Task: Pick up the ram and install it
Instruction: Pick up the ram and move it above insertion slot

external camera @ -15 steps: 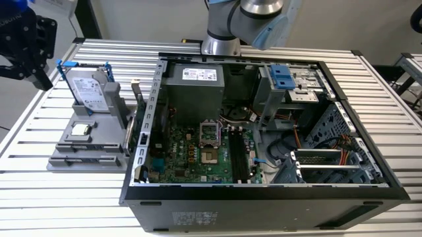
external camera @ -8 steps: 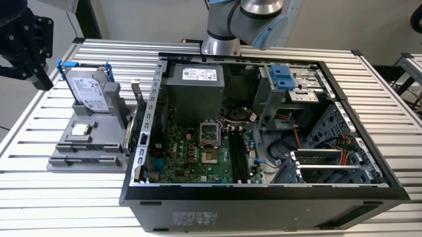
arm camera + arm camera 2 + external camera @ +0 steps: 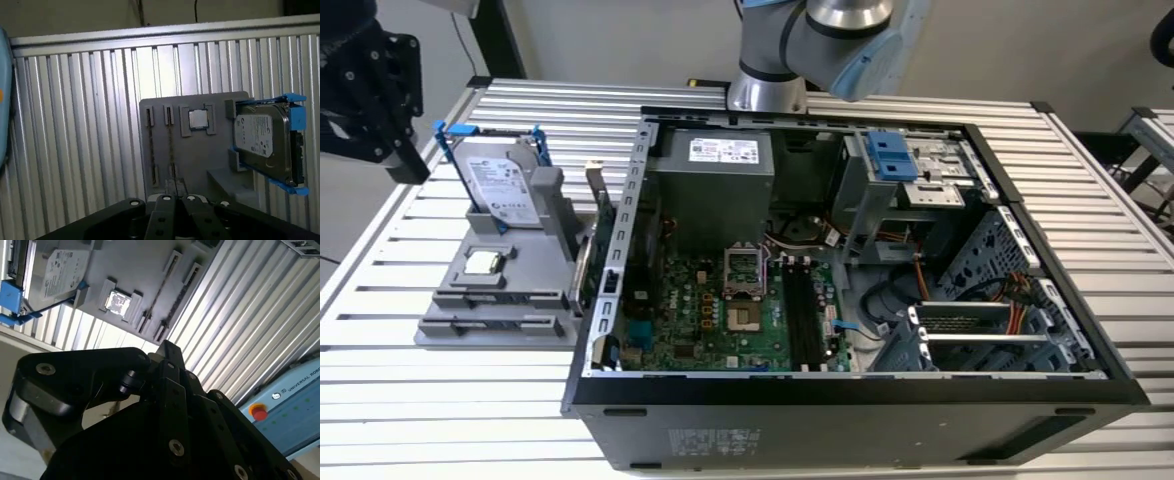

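Ram (image 3: pixel 170 145) upright in grey holder (image 3: pixel 200 160)

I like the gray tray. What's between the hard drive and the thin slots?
The silver chip lies between the drive and the slots, in the first wrist view.

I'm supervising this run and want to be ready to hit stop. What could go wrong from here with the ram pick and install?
1. The ram sits edge-on in the gray fixture, a thin target. The gripper hovering above might land off-centre and strike the fixture or the processor chip alongside.
2. The memory slots lie deep inside the case, so the stick might clip the case wall.
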You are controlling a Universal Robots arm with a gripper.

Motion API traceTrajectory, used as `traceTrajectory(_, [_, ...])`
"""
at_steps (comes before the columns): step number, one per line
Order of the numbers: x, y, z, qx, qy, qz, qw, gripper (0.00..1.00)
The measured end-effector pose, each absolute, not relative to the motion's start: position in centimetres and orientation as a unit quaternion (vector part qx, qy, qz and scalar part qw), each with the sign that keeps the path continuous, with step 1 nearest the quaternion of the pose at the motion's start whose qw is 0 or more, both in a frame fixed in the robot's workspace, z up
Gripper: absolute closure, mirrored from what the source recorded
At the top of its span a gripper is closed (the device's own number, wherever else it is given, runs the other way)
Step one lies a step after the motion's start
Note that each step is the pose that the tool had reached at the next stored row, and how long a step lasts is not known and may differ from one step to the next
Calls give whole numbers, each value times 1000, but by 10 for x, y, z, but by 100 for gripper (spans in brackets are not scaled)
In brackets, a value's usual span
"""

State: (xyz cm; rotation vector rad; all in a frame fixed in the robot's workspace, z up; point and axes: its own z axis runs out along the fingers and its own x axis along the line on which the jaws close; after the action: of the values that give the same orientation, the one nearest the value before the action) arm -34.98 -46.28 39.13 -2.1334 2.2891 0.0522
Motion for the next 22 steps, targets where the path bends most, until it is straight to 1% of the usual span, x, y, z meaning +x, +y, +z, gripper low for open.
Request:
traceTrajectory(11, [-350,-463,390,-754,657,17,5,100])
traceTrajectory(18, [-350,-463,390,-757,653,17,5,100])
traceTrajectory(19, [-350,-463,390,-757,653,17,5,0])
traceTrajectory(22, [-350,-463,390,-758,652,17,5,0])
